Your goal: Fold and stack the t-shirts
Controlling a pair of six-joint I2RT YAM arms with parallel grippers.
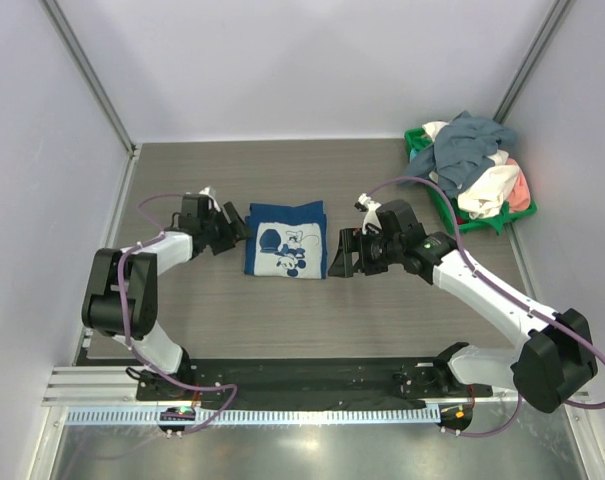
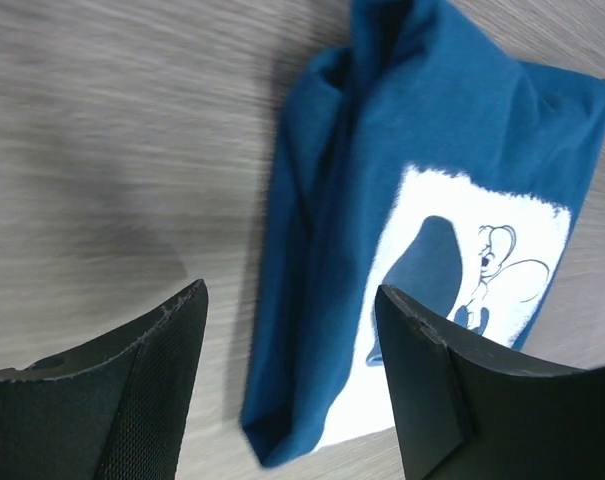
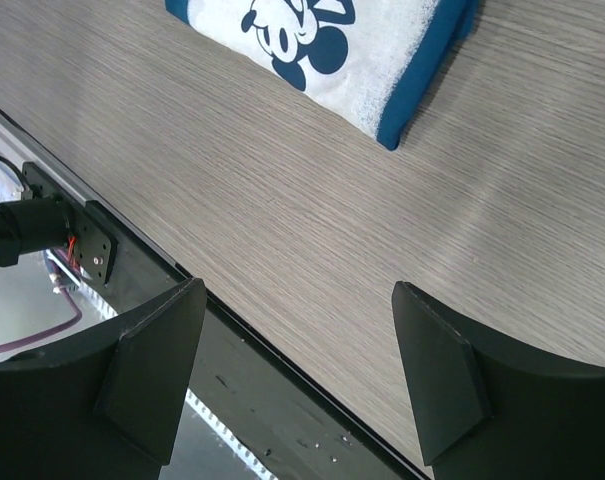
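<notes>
Bright, even, diffuse light from above; no glare.
Top view sharp, shadows faint. Left wrist view blurred: table grain smeared, navy t-shirt edges soft. Right wrist view crisp.

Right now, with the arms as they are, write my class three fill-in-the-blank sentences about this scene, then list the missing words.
1. The folded navy t-shirt lies on the table with its cartoon print facing ____.
2. The unfolded shirts are heaped in a ____ basket.
3. The left gripper and right gripper are both ____, holding nothing.
Missing words: up; green; open.
</notes>
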